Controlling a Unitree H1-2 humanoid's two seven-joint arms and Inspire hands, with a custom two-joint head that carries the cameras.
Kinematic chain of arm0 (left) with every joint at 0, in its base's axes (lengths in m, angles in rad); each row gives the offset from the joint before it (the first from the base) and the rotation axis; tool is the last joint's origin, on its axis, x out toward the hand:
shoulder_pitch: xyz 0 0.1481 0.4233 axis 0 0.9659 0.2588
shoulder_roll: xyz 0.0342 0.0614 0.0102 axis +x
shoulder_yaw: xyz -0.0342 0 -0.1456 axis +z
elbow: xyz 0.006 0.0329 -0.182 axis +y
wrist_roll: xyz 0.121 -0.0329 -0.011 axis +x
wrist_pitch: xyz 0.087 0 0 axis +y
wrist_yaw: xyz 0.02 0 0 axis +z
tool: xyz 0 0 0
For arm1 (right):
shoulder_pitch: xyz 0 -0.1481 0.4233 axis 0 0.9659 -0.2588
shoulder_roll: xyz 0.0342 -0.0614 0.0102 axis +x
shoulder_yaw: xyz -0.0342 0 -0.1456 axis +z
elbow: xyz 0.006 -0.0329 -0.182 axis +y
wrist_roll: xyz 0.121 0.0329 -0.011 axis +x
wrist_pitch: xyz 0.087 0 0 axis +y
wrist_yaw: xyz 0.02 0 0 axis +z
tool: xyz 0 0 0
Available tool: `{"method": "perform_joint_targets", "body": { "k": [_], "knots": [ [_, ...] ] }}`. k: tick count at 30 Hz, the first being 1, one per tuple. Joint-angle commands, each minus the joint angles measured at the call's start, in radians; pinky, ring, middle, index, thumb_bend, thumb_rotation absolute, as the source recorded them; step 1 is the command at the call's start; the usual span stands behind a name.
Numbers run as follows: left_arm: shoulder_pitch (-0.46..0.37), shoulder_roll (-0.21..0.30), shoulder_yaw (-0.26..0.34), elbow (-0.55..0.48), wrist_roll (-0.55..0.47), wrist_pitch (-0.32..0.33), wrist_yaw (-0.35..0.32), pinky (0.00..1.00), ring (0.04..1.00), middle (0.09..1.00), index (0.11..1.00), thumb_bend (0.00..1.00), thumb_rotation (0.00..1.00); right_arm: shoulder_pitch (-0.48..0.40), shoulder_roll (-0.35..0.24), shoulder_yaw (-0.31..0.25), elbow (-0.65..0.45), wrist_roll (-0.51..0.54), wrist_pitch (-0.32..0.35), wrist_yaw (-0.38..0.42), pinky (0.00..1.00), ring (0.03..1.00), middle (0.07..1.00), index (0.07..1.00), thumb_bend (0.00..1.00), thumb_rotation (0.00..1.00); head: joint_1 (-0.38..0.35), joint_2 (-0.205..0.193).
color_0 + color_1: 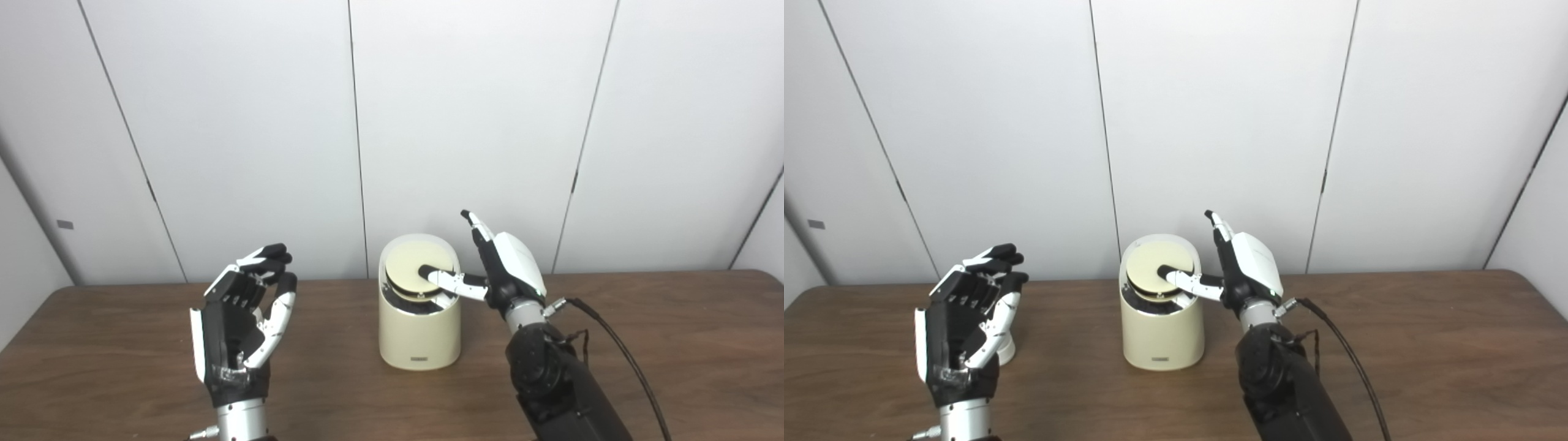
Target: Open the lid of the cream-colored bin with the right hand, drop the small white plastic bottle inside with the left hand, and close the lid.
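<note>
A dark wood tabletop (674, 343) stands against pale grey wall panels (245, 122). One cream-colored bin (419, 334) sits near the middle, toward the far edge; its round lid (411, 263) is tilted and its contents cannot be seen. The right hand (499, 266) is beside the bin, one digit pressing the lid, the other fingers raised and apart. The left hand (964, 318) hovers toward the left edge, fingers curled loosely, holding nothing. One small white plastic bottle (1007, 350) stands behind it, mostly hidden.
</note>
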Motion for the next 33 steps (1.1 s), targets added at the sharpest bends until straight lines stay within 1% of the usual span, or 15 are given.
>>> {"method": "perform_joint_targets", "body": {
  "k": [1, 4, 6, 8, 10, 15, 20, 22, 25, 26, 27, 29, 31, 32, 33],
  "knots": [
    [-0.037, 0.003, -0.005, -0.03, 0.006, -0.021, -0.006, 0.55, 0.659, 0.674, 0.498, 0.48, 0.08, -0.045, 0.007, -0.027, -0.051, 0.064, -0.016, 0.024, 0.7, 0.852, 0.916, 0.92, 0.79, 0.77, 0.001, 0.0],
    [-0.038, 0.005, -0.005, -0.026, 0.011, -0.028, -0.006, 0.55, 0.659, 0.675, 0.498, 0.48, 0.07, -0.031, 0.007, -0.053, -0.078, 0.149, -0.038, 0.052, 0.72, 0.847, 0.888, 0.887, 0.83, 0.86, 0.001, 0.0],
    [-0.038, 0.006, -0.004, -0.023, 0.013, -0.032, -0.004, 0.55, 0.658, 0.673, 0.497, 0.48, 0.07, -0.016, 0.009, -0.067, -0.102, 0.201, -0.045, 0.065, 0.74, 0.854, 0.883, 0.874, 0.9, 0.93, 0.001, -0.002],
    [-0.038, 0.006, -0.004, -0.024, 0.009, -0.03, -0.005, 0.55, 0.658, 0.672, 0.497, 0.48, 0.07, -0.002, 0.013, -0.079, -0.129, 0.253, -0.045, 0.081, 0.79, 0.882, 0.9, 0.891, 0.97, 0.99, -0.001, -0.002],
    [-0.037, 0.006, -0.003, -0.025, 0.008, -0.028, -0.005, 0.55, 0.661, 0.674, 0.497, 0.48, 0.07, 0.011, 0.017, -0.091, -0.15, 0.308, -0.066, 0.096, 0.82, 0.9, 0.912, 0.922, 1.0, 1.0, 0.0, -0.004],
    [-0.036, 0.012, -0.003, -0.022, 0.005, -0.031, -0.01, 0.56, 0.665, 0.679, 0.498, 0.48, 0.07, 0.046, 0.015, -0.103, -0.182, 0.391, -0.141, 0.1, 0.84, 0.912, 0.931, 0.948, 1.0, 1.0, 0.001, -0.008],
    [-0.036, 0.018, 0.0, -0.019, 0.005, -0.037, -0.01, 0.56, 0.665, 0.678, 0.498, 0.48, 0.07, 0.096, 0.013, -0.104, -0.211, 0.41, -0.209, 0.082, 0.83, 0.918, 0.934, 0.926, 1.0, 0.99, 0.003, -0.01],
    [-0.035, 0.02, 0.001, -0.02, 0.0, -0.035, -0.011, 0.56, 0.663, 0.676, 0.498, 0.48, 0.07, 0.129, 0.014, -0.106, -0.223, 0.419, -0.265, 0.07, 0.83, 0.927, 0.941, 0.925, 1.0, 0.96, 0.005, -0.013],
    [-0.032, 0.025, 0.004, -0.026, -0.008, -0.026, -0.013, 0.56, 0.663, 0.677, 0.498, 0.48, 0.08, 0.196, 0.05, -0.107, -0.251, 0.392, -0.372, -0.002, 0.8, 0.903, 0.92, 0.904, 0.99, 0.87, 0.006, -0.01],
    [-0.031, 0.026, 0.006, -0.028, -0.008, -0.025, -0.013, 0.56, 0.663, 0.678, 0.498, 0.48, 0.08, 0.221, 0.064, -0.106, -0.26, 0.373, -0.404, -0.033, 0.78, 0.889, 0.905, 0.892, 0.86, 0.8, 0.003, -0.012],
    [-0.029, 0.028, 0.008, -0.029, -0.007, -0.024, -0.013, 0.56, 0.662, 0.678, 0.498, 0.48, 0.08, 0.246, 0.08, -0.106, -0.264, 0.348, -0.443, -0.073, 0.78, 0.881, 0.896, 0.883, 0.77, 0.75, 0.0, -0.011],
    [-0.027, 0.033, 0.01, -0.032, -0.006, -0.02, -0.014, 0.56, 0.663, 0.678, 0.498, 0.48, 0.08, 0.29, 0.11, -0.114, -0.256, 0.312, -0.53, -0.155, 0.73, 0.843, 0.863, 0.849, 0.43, 0.6, 0.001, -0.011],
    [-0.026, 0.041, 0.012, -0.032, -0.003, -0.019, -0.016, 0.56, 0.665, 0.68, 0.498, 0.48, 0.08, 0.319, 0.131, -0.126, -0.239, 0.298, -0.602, -0.21, 0.71, 0.826, 0.85, 0.839, 0.28, 0.51, 0.0, -0.01],
    [-0.025, 0.045, 0.014, -0.032, -0.003, -0.019, -0.016, 0.57, 0.668, 0.681, 0.498, 0.48, 0.08, 0.327, 0.138, -0.13, -0.231, 0.291, -0.624, -0.228, 0.69, 0.812, 0.84, 0.833, 0.23, 0.48, -0.003, -0.01],
    [-0.025, 0.049, 0.015, -0.031, -0.004, -0.018, -0.016, 0.57, 0.668, 0.682, 0.498, 0.48, 0.08, 0.334, 0.143, -0.136, -0.219, 0.29, -0.653, -0.247, 0.69, 0.808, 0.837, 0.832, 0.21, 0.47, -0.009, -0.011]
  ]
}}
